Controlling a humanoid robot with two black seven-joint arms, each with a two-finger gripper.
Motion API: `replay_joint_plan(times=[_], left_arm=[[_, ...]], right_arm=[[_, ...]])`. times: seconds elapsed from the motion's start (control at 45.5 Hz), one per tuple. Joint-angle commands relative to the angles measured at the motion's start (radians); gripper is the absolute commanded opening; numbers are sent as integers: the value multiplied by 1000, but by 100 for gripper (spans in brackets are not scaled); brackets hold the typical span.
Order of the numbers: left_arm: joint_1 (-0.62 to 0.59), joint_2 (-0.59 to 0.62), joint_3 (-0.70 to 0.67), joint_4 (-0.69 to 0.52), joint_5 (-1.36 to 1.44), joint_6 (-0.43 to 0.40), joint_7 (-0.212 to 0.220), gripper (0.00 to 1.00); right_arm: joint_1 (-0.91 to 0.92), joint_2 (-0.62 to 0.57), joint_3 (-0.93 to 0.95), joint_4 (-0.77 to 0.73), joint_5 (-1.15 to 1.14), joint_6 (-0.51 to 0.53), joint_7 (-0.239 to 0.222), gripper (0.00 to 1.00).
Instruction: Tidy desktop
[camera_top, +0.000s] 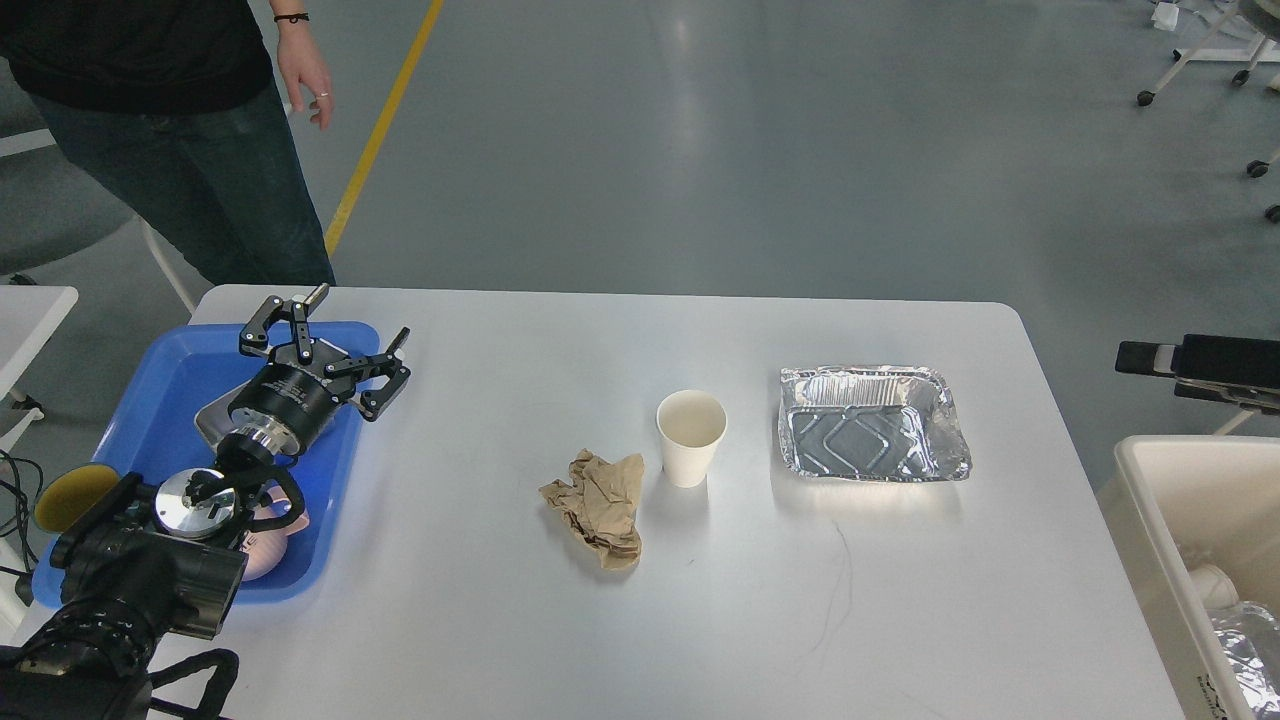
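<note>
Desktop (450, 620) clutter sits around the paper cup (690, 436). Far left of the cup, the left gripper (350, 325) hovers with fingers spread over the blue tray (160, 400), holding nothing. Just left of the cup lies crumpled brown paper (598, 507); just right, a foil tray (870, 422). Pinching the paper at its bunched middle looks best.

You see the table (480, 620) as a large white rectangular top with rounded corners, lying flat and filling the lower view. Its matte surface carries faint dark scuff lines near the front right, and its far edge meets the grey floor.
</note>
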Motion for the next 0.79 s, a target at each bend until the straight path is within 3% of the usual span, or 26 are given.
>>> replay_joint_plan(times=[0.0, 0.527, 0.769], left_arm=[[4, -1, 0, 0, 0, 0, 0, 97], [5, -15, 17, 0, 0, 0, 0, 97], [20, -21, 17, -2, 0, -6, 0, 97]], right_arm=[[1, -3, 1, 6, 0, 1, -10, 100], [-33, -5, -15, -23, -2, -1, -101, 100], [-116, 237, -16, -290, -5, -35, -114, 100]])
